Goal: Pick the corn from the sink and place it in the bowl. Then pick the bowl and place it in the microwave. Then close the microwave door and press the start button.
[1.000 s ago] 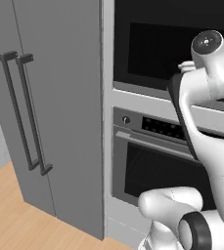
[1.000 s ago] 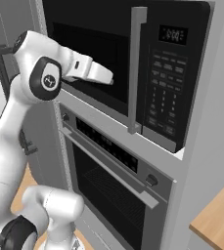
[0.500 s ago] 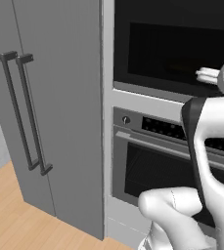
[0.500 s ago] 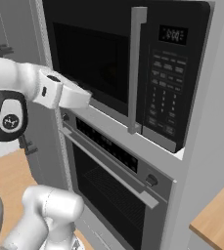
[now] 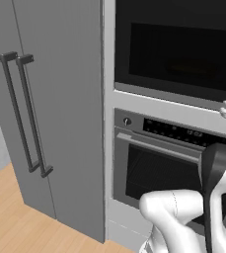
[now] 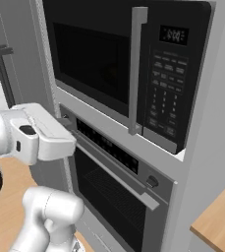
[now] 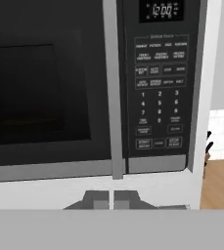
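The microwave (image 6: 133, 74) sits built into the wall, and its black microwave door (image 7: 45, 88) is shut flush against the front. A grey vertical handle (image 7: 112, 88) separates the door from the keypad (image 7: 160, 93), whose display reads 12:00. The bottom row of buttons (image 7: 157, 143) lies just above the microwave's lower edge. My gripper (image 7: 111, 200) is shut with nothing between its fingertips, below the handle and some way back from the front. My white arm (image 6: 40, 133) reaches across in front of the oven's top left corner. The corn shows faintly through the microwave door's window; the sink is out of view.
Under the microwave is an oven (image 6: 119, 187) with a knob (image 6: 152, 181), control strip and long handle. A tall grey cabinet (image 5: 50, 108) with double handles (image 5: 23, 113) stands to the left. A wooden counter edge (image 6: 217, 216) is at the right, with wood floor (image 5: 16, 222) below.
My arm has dropped from door height to oven height and drawn back from the microwave. The gripper has stayed shut. The microwave door stays shut.
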Robot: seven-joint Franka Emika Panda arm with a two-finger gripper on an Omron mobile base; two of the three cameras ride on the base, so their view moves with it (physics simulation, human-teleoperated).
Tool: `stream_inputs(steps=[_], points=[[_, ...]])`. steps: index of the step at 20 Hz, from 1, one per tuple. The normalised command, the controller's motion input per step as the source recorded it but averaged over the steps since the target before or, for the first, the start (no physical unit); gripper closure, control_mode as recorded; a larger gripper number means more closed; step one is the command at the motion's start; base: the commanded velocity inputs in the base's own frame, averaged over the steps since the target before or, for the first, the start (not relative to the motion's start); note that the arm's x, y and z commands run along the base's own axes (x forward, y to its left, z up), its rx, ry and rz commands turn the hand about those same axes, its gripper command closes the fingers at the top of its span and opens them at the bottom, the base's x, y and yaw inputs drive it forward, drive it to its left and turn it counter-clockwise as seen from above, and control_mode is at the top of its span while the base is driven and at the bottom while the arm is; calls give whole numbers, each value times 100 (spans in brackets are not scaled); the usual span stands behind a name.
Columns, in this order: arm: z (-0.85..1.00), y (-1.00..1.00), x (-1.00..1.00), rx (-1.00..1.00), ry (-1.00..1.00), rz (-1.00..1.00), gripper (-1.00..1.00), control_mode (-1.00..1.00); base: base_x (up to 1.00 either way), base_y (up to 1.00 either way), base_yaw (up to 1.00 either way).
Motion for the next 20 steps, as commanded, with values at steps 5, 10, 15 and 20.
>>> stream_inputs(steps=[5,10,15,20], points=[[-6,-4,-44,-1,-1,1,100,-100,0,0,0],[-3,-26,-9,0,0,4,100,-100,0,0,0],[-1,-10,5,0,-4,3,100,-100,0,0,0],[-5,-1,17,0,-13,8,100,-100,0,0,0]])
